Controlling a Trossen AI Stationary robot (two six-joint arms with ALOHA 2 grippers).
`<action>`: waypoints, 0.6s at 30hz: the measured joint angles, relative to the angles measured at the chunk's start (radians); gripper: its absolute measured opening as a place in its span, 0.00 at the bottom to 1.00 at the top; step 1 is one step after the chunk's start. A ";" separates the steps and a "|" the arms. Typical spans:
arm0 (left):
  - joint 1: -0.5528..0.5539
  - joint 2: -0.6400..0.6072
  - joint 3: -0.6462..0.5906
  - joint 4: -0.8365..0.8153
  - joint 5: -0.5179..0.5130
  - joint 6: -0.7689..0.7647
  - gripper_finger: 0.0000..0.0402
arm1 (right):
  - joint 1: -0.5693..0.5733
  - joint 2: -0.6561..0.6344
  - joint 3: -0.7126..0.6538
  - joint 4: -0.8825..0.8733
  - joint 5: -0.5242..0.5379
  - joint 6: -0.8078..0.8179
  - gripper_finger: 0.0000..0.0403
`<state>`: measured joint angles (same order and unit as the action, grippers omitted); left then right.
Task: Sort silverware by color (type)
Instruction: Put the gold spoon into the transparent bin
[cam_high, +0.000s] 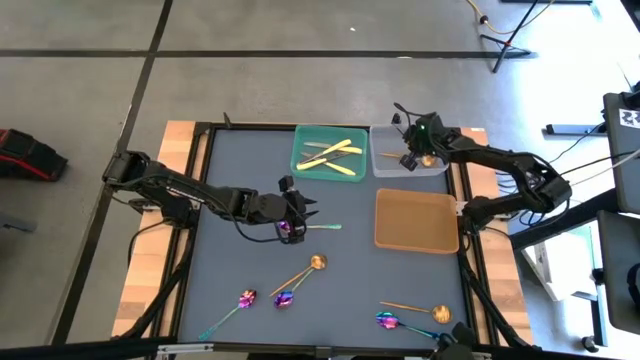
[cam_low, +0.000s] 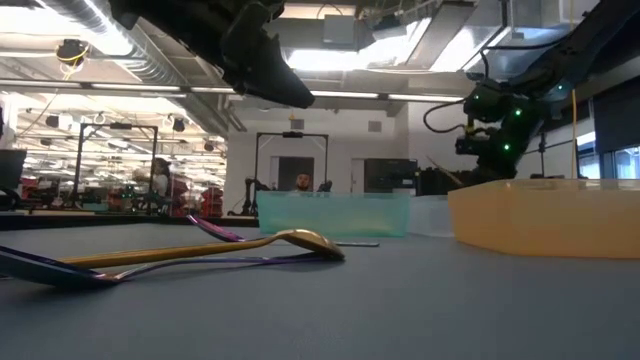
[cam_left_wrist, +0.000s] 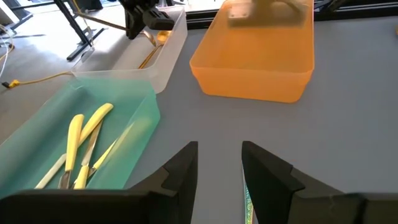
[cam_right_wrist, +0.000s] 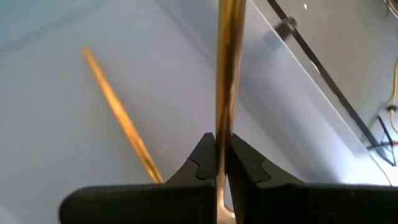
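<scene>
The counter (cam_high: 240, 270) is a dark mat with both arms reaching in over it. The left arm stretches from the left edge toward the middle, its left tool (cam_high: 293, 222) hovering well above an iridescent spoon (cam_high: 312, 228) whose teal handle points right; in the left wrist view the fingers (cam_left_wrist: 180, 171) stand apart with the handle showing between them. The right arm bends in from the right edge to the far side, and the right tool (cam_high: 413, 152) hangs over the clear tray (cam_high: 380, 165), its fingers (cam_right_wrist: 200, 160) pressed together on the handle of a copper spoon (cam_right_wrist: 227, 62).

The bowl of that held spoon is hard to make out in the high view, partly hidden by the tool. At the near edge, one iridescent spoon (cam_high: 392, 322) is partly hidden by dark rig parts.

The orange tray (cam_high: 415, 221), right of centre, shows nothing inside. The green tray (cam_high: 305, 165), at the far side, holds several pale yellow knives (cam_high: 335, 155). The clear tray holds a second copper spoon (cam_right_wrist: 118, 118) lying flat.

Loose on the counter: a copper spoon (cam_high: 305, 268) near the middle, another (cam_high: 425, 311) near right, and two iridescent spoons (cam_high: 238, 303) and (cam_high: 285, 297) at near left.
</scene>
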<state>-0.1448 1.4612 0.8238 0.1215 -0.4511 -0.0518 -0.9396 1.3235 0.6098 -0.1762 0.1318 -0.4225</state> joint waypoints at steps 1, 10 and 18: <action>0.000 0.000 0.000 0.000 0.000 0.000 0.30 | 0.000 0.001 0.000 0.001 0.000 0.015 0.02; -0.004 0.000 0.000 -0.002 0.007 -0.031 0.30 | 0.002 0.001 0.000 0.011 -0.072 0.060 0.11; -0.010 0.000 0.000 -0.002 0.032 -0.026 0.30 | 0.003 -0.014 0.000 0.016 -0.044 0.095 0.42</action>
<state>-0.1543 1.4612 0.8238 0.1196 -0.4191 -0.0776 -0.9367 1.3093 0.6098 -0.1603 0.0875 -0.3272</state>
